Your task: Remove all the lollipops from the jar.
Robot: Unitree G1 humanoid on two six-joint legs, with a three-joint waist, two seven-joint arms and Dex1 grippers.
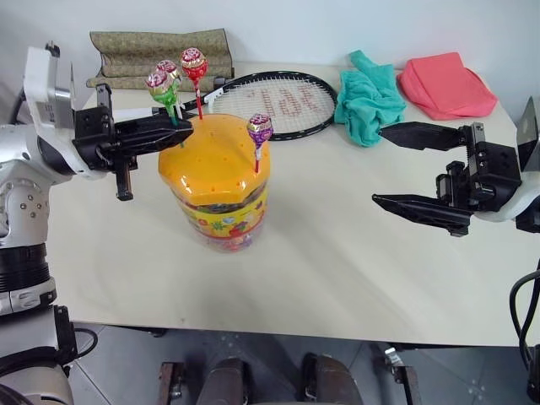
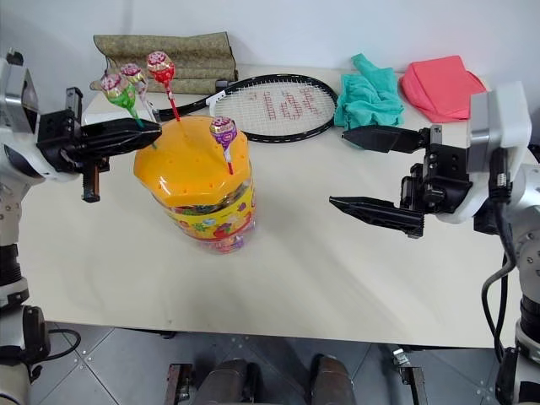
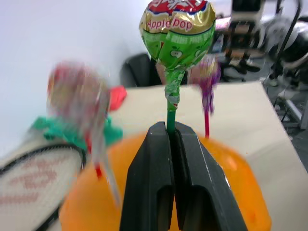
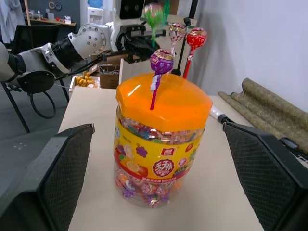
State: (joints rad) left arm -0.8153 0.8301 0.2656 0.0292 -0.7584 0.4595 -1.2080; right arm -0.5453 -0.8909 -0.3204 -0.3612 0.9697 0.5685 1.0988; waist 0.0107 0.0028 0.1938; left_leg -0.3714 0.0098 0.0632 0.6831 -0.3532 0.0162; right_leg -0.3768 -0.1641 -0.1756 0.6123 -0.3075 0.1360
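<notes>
Left wrist: L hand (image 3: 171, 139) clamps green lollipop (image 3: 177, 36) stick over jar (image 1: 216, 181).

A big clear jar (image 4: 159, 163) with a yellow label and an orange lid stands in the middle of the picture on a pale table (image 4: 91, 113). A purple lollipop (image 4: 161, 62) sticks up from the lid near the front, and behind it, at the top of the picture, stand a red lollipop (image 4: 196, 38), a pink-white lollipop (image 4: 176, 32) and a green lollipop (image 4: 154, 14), with the left gripper (image 4: 139, 45) closed on the green one's stick. Two wide black fingers (image 4: 53, 178) of the right gripper (image 4: 159, 192) sit far apart in the lower left and lower right corners, and brown rolled mats (image 4: 269, 108) lie at the right edge.
</notes>
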